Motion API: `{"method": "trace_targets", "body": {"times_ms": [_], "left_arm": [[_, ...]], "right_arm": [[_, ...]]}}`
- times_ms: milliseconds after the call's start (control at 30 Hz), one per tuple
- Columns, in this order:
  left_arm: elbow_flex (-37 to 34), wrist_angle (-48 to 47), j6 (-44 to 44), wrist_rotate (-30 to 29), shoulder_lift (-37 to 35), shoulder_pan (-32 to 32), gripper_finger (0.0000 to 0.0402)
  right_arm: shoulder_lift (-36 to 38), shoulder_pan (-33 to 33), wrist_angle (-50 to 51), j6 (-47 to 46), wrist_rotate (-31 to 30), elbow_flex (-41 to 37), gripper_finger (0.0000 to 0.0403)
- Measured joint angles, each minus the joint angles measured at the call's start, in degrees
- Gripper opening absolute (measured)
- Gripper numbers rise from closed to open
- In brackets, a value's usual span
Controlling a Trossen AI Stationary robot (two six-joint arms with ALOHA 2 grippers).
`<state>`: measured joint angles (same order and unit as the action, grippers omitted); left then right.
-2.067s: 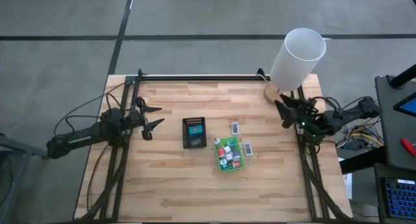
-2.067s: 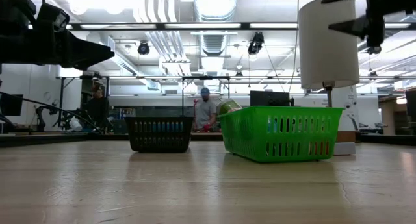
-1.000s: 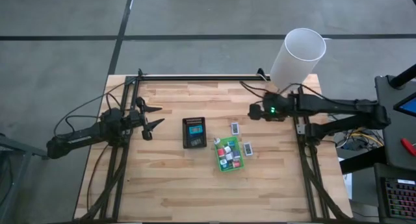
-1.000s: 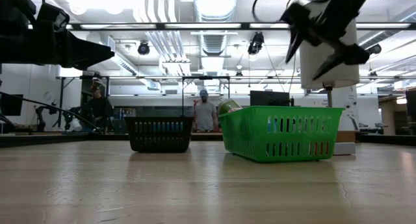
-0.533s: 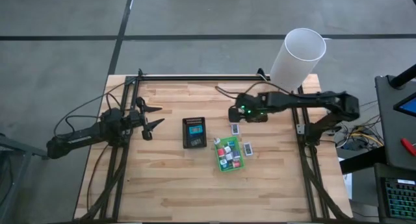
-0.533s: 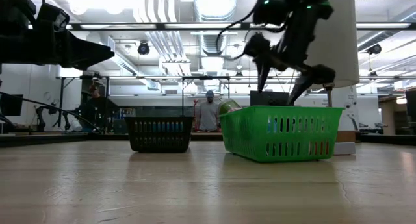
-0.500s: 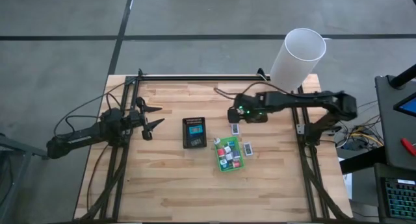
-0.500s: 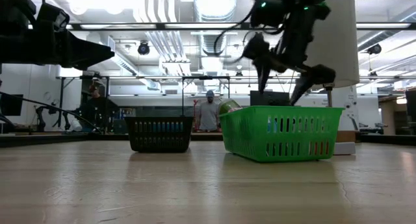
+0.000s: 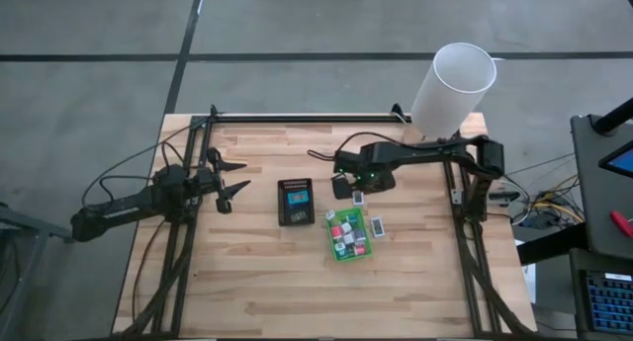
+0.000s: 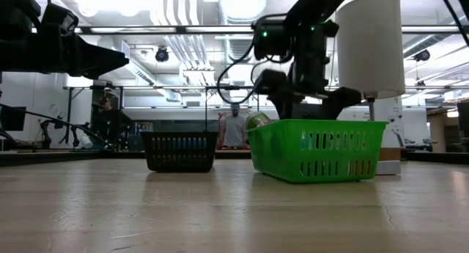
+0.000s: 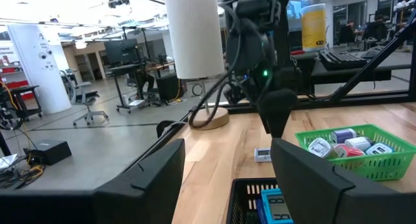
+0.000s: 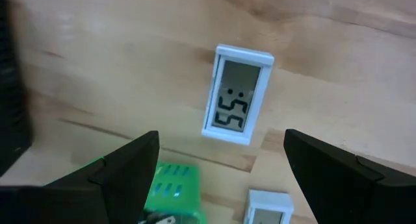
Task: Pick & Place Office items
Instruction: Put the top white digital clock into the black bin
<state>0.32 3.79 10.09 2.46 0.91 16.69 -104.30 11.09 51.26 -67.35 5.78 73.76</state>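
My right arm reaches in from the right edge across the middle of the table, bent at the elbow, wrist tipped downward. My right gripper [image 9: 345, 188] hangs low over the wood with its two dark fingers [image 12: 123, 169] spread wide apart, nothing between them. My left arm lies stretched along the left side of the table. My left gripper [image 9: 229, 182] points toward the centre, jaws parted and empty.

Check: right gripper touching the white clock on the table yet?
Apart. Right wrist view: the open right gripper frames the white clock, bare wood showing between it and both fingers.
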Motion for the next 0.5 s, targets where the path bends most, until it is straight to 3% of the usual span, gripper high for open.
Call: {"method": "trace_targets", "body": {"times_ms": [500], "left_arm": [[0.0,0.0,0.0,0.0,0.0,0.0,0.0234]], "right_arm": [[-5.3,0.0,-1.8,0.0,-0.1,-0.7,0.0327]]}}
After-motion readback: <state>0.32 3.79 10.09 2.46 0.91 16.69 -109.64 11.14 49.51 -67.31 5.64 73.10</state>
